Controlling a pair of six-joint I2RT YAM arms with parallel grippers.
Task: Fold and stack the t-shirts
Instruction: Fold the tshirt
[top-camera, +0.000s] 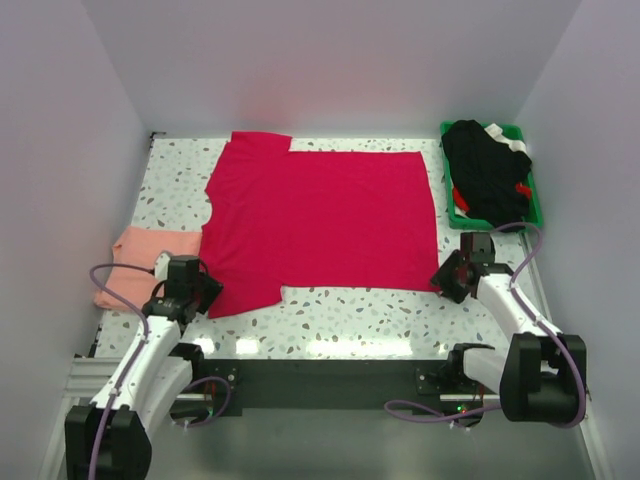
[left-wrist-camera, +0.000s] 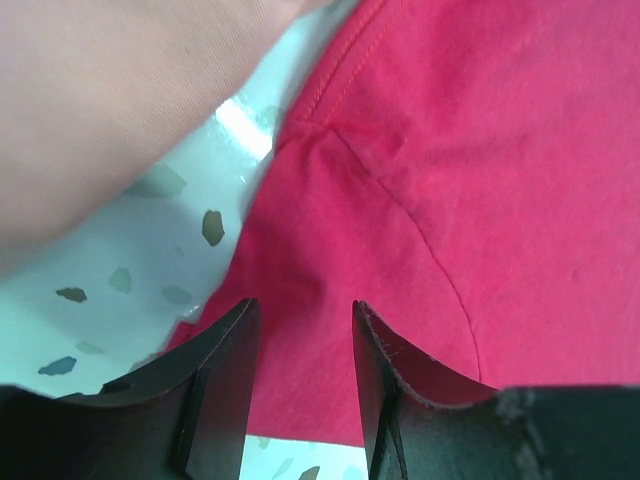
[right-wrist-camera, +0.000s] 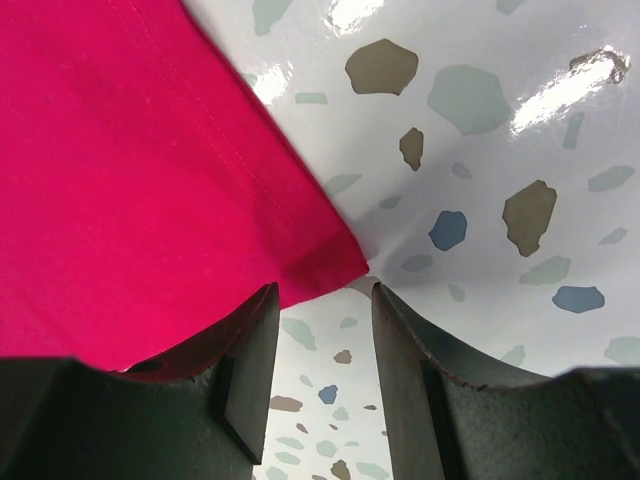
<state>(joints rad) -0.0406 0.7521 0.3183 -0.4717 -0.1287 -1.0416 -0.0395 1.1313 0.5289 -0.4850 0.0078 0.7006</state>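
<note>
Crimson t-shirt (top-camera: 320, 220) lies flat on the table (top-camera: 340, 312), long axis left-right, neck pointing left. Left hand (left-wrist-camera: 300, 312) and right hand (right-wrist-camera: 322, 290) are both parted, holding nothing.

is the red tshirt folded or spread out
Spread out: the red t-shirt lies flat on the table at full outline, both sleeves sticking out, and no fold is visible.

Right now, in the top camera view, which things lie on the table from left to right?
salmon-pink t-shirt → crimson-red t-shirt → green bin
</note>
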